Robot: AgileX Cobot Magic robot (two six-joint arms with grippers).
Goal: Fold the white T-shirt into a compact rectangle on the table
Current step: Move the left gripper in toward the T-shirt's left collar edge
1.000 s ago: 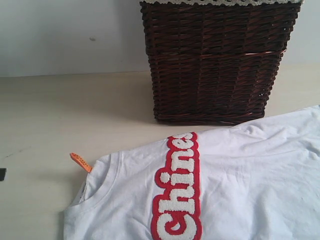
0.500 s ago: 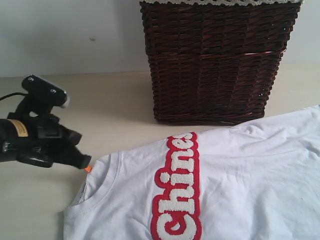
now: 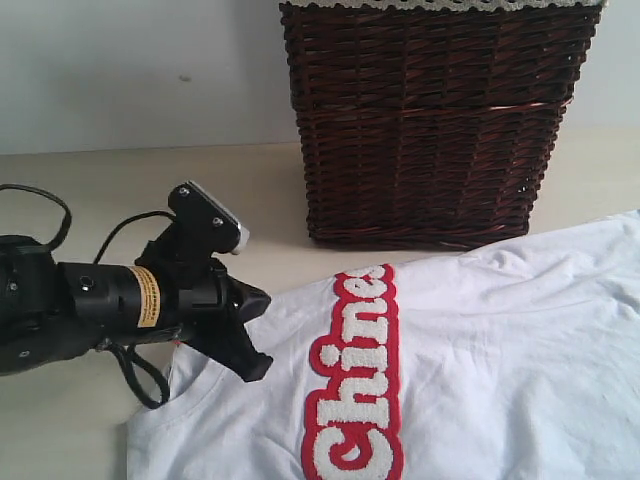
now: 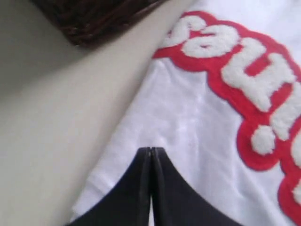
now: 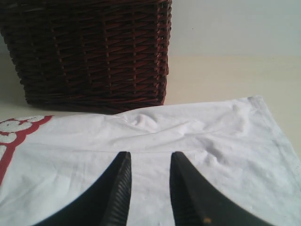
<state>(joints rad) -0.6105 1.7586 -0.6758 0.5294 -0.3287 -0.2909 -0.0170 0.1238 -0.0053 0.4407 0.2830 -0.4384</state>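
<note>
white t-shirt (image 3: pixel 500 340) lies spread on the counter (image 3: pixel 80 220), print up, near the wicker basket (image 3: pixel 430 120). left hand (image 4: pixel 151 153): fingers pressed together, over cloth beside the lettering. right hand (image 5: pixel 150 157): fingers apart over plain cloth, gripping nothing.

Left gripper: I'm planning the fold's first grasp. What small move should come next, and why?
Probably open the left gripper. Its jaws are shut on nothing, with the tips just over the white T-shirt near its collar-side edge, so it cannot pinch the cloth until they part.
</note>
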